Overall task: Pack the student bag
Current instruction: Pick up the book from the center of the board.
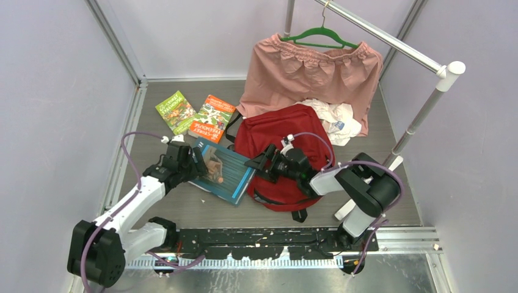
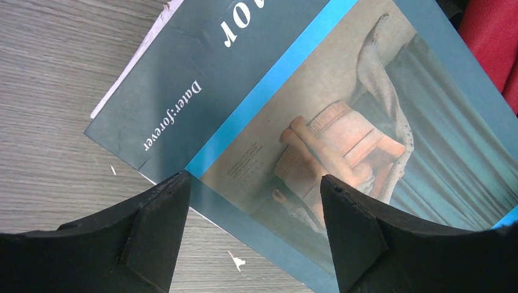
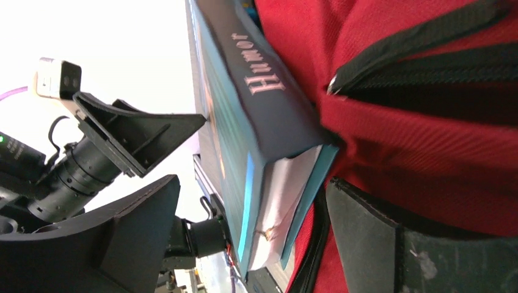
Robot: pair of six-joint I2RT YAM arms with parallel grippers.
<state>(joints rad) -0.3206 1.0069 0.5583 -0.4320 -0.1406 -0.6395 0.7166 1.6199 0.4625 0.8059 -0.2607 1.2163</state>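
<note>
The student bag [image 1: 278,137], dark red with black straps, lies flat mid-table. A teal book [image 1: 225,174] lies at its left side, its right edge against the red fabric [image 3: 391,140]. My left gripper [image 1: 196,160] is open just over the book's left part; in the left wrist view the cover [image 2: 293,122] shows between the spread fingers [image 2: 153,232], nothing gripped. My right gripper [image 1: 258,163] hangs open over the bag's left edge. In the right wrist view the book's lower corner [image 3: 275,207] sits between the wide-apart fingers [image 3: 379,244], which do not press it.
Two colourful books [image 1: 175,112] [image 1: 212,118] lie at the back left. A pink garment [image 1: 308,73] hangs from a green hanger [image 1: 321,35] on a metal rail [image 1: 391,43]. A crumpled white cloth [image 1: 335,119] lies behind the bag.
</note>
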